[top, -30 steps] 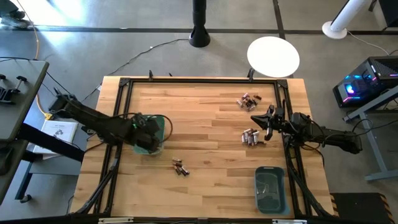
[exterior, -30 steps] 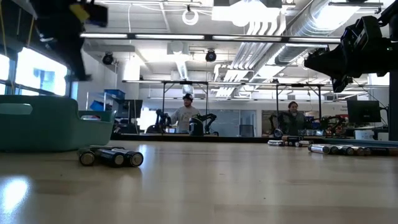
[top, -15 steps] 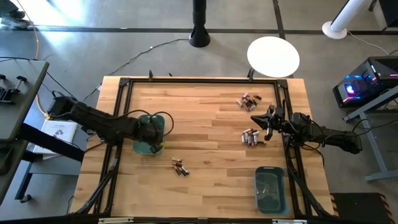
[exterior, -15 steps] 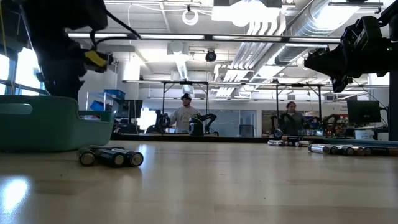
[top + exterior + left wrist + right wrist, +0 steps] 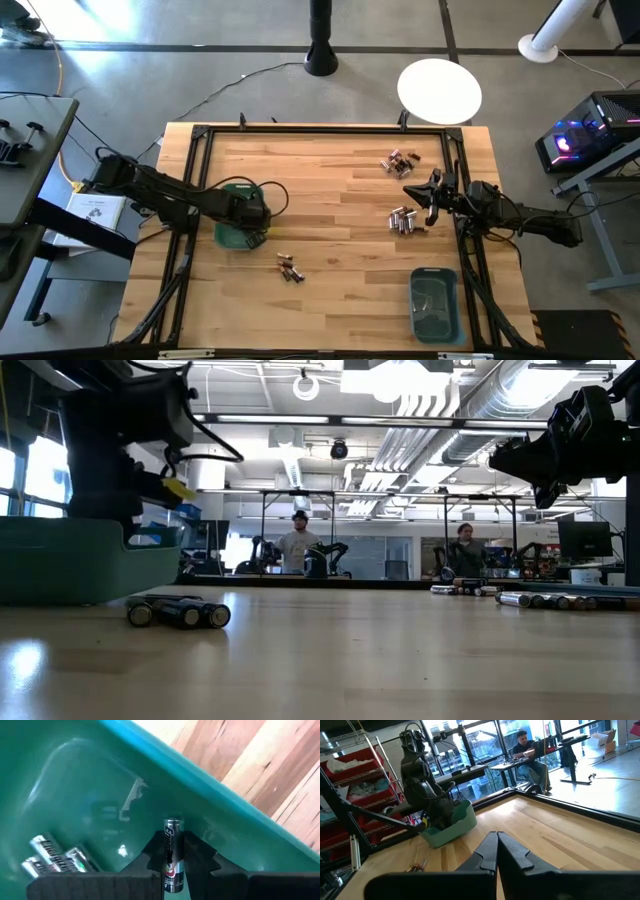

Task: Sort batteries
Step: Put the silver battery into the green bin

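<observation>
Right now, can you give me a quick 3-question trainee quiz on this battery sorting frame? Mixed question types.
1. True or false: the left tool is shut on a battery inside the left teal bin.
2. Multiple choice: how many loose battery clusters lie on the table outside the bins? A) one B) three C) five
3. Fill in: the right tool is ____ and holds nothing.

Key:
1. True. The left wrist view shows the cell pinched upright between the fingers, with other batteries lying on the bin floor.
2. B. One near the far edge, one by the right tool, one near the middle front.
3. Shut.
</observation>
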Motion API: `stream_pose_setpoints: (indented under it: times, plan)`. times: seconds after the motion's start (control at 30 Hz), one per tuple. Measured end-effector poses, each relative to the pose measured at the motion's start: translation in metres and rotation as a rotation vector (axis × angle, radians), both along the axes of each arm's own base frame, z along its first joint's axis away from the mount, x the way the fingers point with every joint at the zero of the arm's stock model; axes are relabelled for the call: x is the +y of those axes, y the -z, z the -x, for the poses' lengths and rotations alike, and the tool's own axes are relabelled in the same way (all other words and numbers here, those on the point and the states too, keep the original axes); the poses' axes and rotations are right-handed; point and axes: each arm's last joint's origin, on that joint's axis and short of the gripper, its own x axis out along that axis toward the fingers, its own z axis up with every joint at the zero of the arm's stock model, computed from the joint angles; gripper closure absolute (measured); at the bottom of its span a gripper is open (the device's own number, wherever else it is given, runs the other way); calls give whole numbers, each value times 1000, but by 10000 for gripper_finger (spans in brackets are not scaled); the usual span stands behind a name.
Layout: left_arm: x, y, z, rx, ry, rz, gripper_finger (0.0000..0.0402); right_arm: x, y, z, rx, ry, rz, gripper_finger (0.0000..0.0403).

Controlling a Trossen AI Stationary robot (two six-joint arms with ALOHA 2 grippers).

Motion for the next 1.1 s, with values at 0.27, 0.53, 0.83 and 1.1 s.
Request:
stream_pose_setpoints:
  times: [0.27,0.53,0.83,1.1]
  plan:
    - [2,-4,-1,-13,-7,-10,362,0,0,0,0,0,0,403]
    - [2,-8,0,-26,-15,-10,308,0,0,0,1,0,-1,403]
    - [2,-17,4,-52,-14,14,249,0,0,0,1,0,0,403]
    - [3,-55,16,-160,-18,27,242,0,0,0,1,0,0,403]
